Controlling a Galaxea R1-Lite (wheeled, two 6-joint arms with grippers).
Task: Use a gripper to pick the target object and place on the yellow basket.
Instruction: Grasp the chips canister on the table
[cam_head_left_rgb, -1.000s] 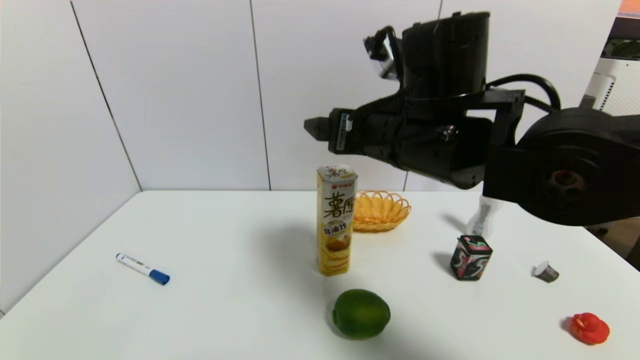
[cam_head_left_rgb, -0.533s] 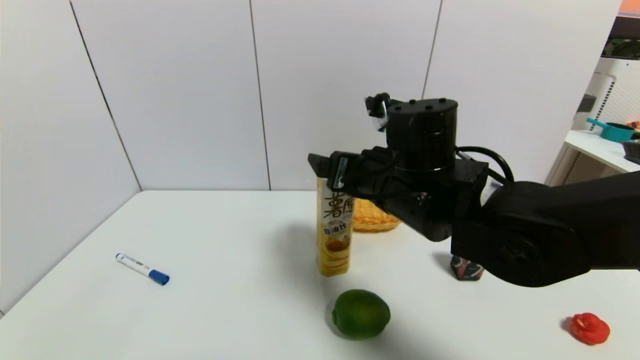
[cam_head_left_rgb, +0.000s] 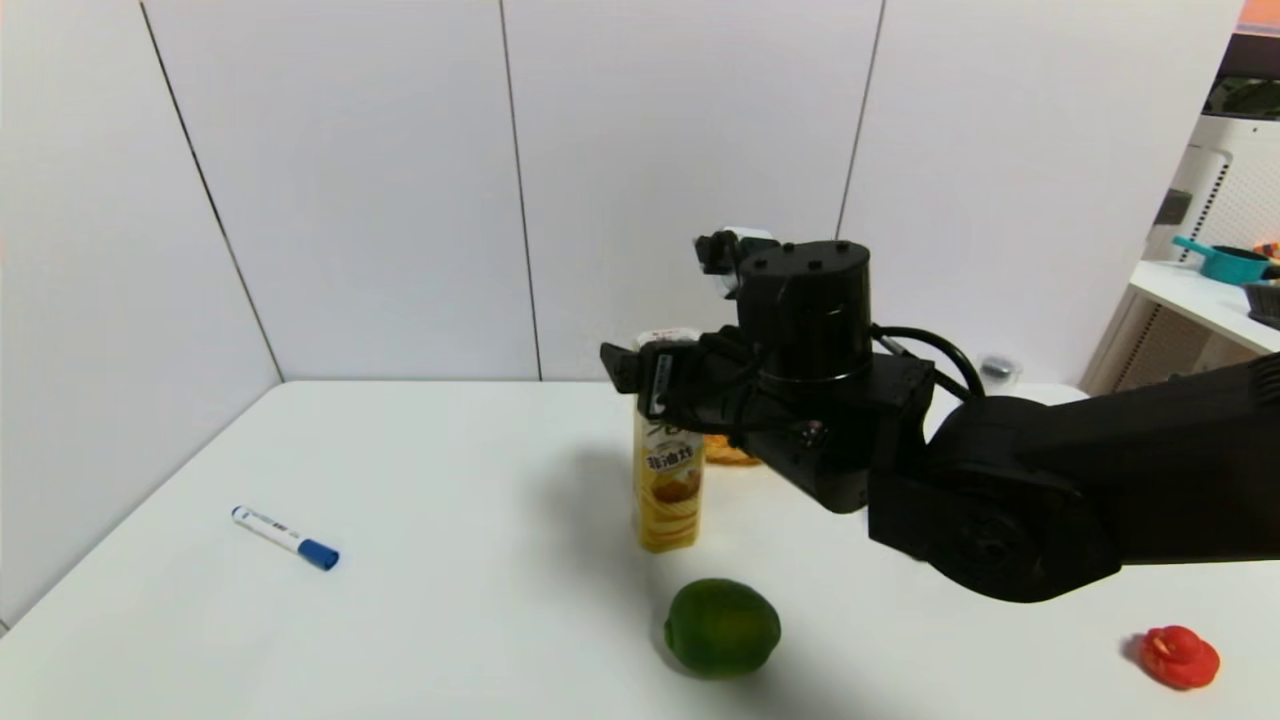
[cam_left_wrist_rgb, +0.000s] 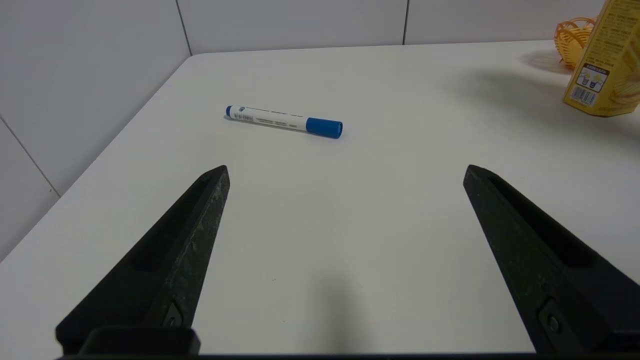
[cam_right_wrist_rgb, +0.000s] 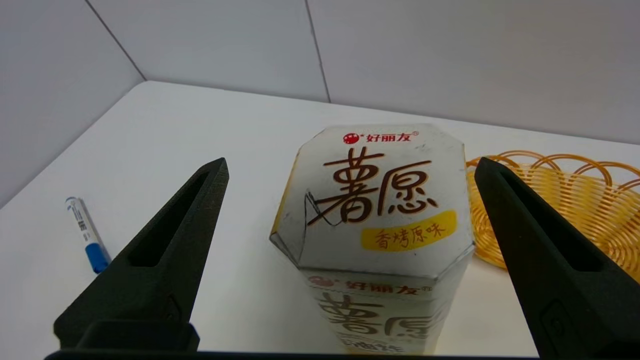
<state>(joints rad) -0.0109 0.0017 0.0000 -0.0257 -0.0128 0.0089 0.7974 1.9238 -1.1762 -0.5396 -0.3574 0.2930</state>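
The target object, a tall yellow-and-white hexagonal chip box (cam_head_left_rgb: 668, 490), stands upright mid-table. My right gripper (cam_head_left_rgb: 640, 375) is down at the box's top, and the arm covers its upper part in the head view. In the right wrist view the gripper (cam_right_wrist_rgb: 350, 162) is open, with its jaws wide on either side of the box top (cam_right_wrist_rgb: 375, 200) and not touching it. The yellow basket (cam_right_wrist_rgb: 565, 200) sits just behind the box to the right, and only a sliver of the basket (cam_head_left_rgb: 725, 452) shows in the head view. My left gripper (cam_left_wrist_rgb: 346, 170) is open and empty over bare table.
A blue-capped marker (cam_head_left_rgb: 285, 537) lies at the table's left. In front of the box sits a green lime (cam_head_left_rgb: 722, 627). A red object (cam_head_left_rgb: 1180, 657) rests at the front right. My right arm crosses the table's right half and hides what is behind it.
My right arm has come down. Its gripper has dropped from above the box to the level of the box top. The arm now covers the basket and the small black tin.
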